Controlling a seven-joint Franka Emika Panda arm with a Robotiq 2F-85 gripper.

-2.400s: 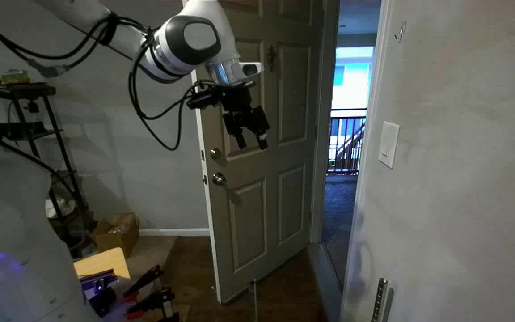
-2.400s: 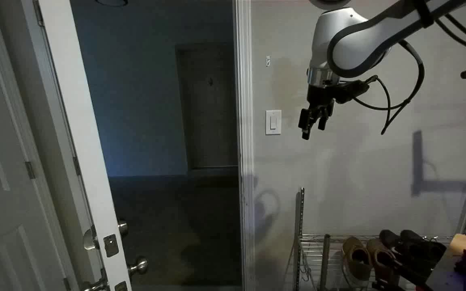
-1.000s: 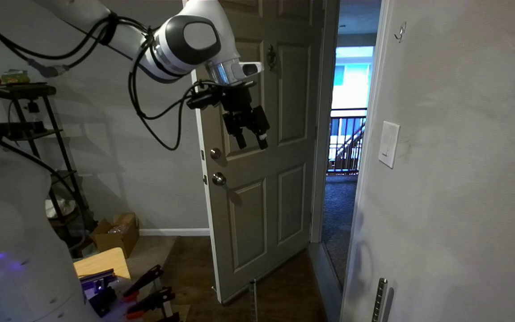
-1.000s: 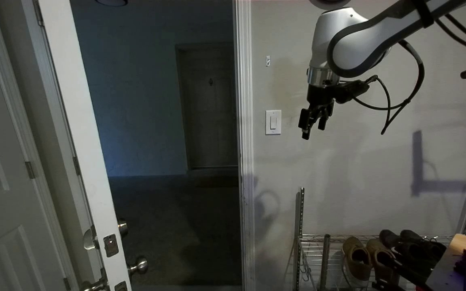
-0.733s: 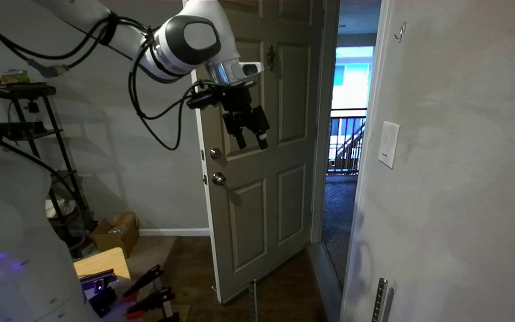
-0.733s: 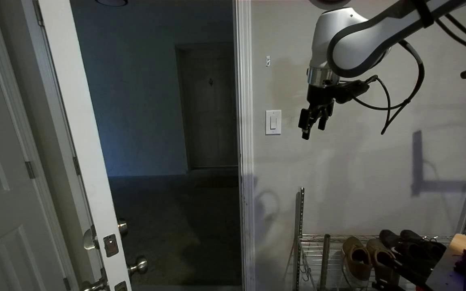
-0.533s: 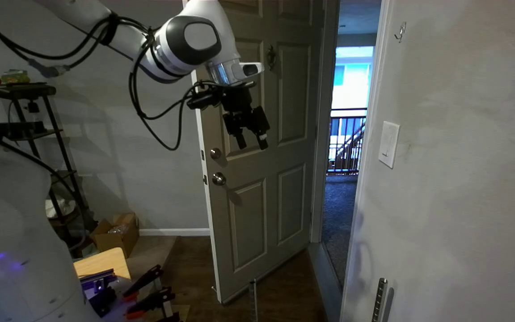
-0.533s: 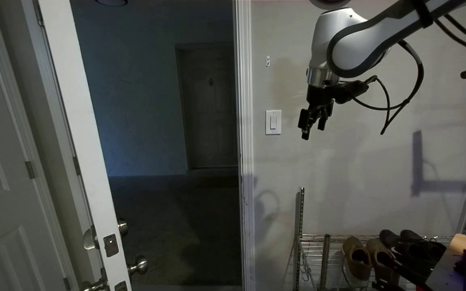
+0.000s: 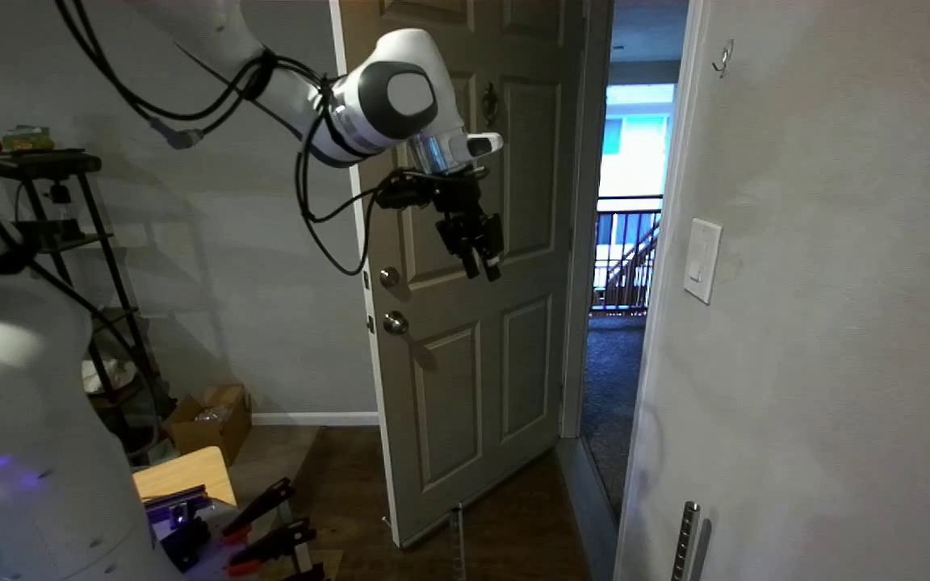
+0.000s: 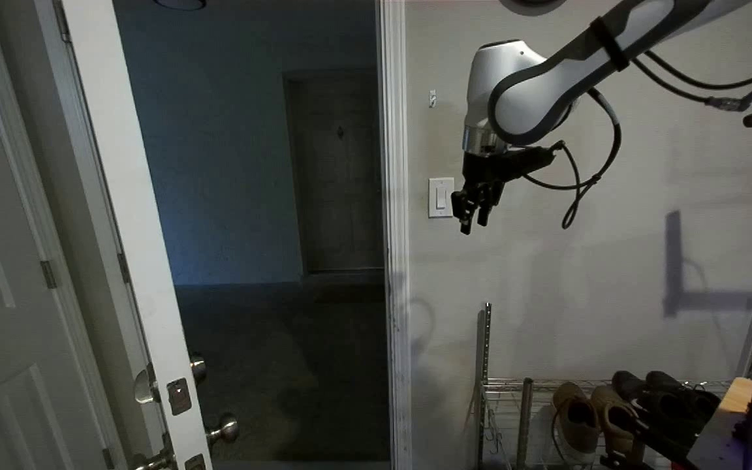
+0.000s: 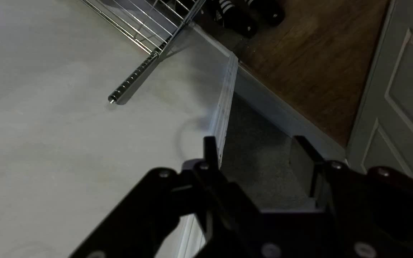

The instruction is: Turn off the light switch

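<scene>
Presently, the end effector (image 11: 256,148) is spread. The light switch (image 9: 702,261) is seen well apart from it, on the wall (image 9: 844,339).

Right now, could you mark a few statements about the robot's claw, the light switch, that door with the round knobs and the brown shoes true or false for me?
1. The light switch sits on the wall. True.
2. The gripper is open and holds nothing. True.
3. The gripper is pressing the light switch. False: an exterior view shows a gap between them.
4. A hook is fixed above the light switch. True.
5. The knobbed door is shut. False: the knobbed door stands open.
6. The brown shoes hang from the hook. False: the brown shoes rest on a wire rack.
</scene>
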